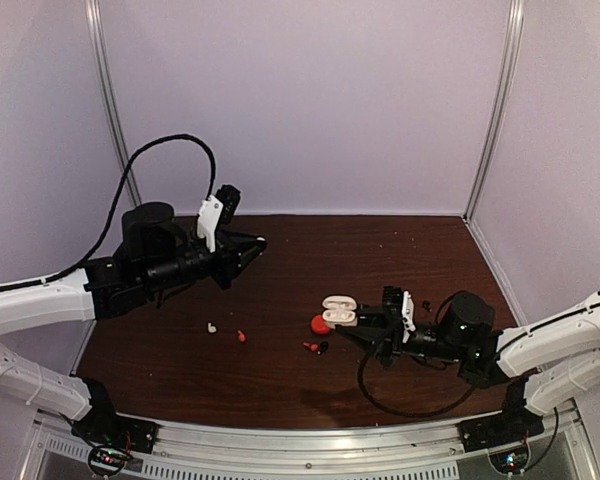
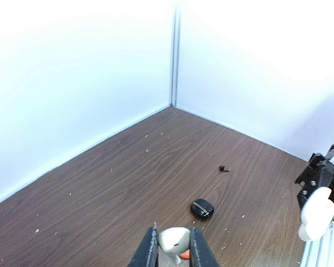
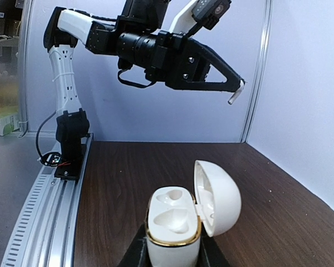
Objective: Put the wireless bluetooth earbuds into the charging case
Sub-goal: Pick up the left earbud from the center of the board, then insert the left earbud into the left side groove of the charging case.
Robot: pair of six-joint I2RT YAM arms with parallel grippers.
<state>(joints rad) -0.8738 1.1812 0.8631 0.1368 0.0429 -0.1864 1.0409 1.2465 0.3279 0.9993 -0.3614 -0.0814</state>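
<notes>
right tool (image 3: 172, 251) clamps the open white charging case (image 3: 175, 219) so its open side faces up. left tool (image 1: 257, 242) pinches what looks like a white earbud (image 2: 173, 239), high over the desk (image 1: 280, 385), well apart.

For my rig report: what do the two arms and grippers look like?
The left arm and right arm have white links and black joints. The left gripper and right gripper are black and tapered. Black cables loop outside.
</notes>
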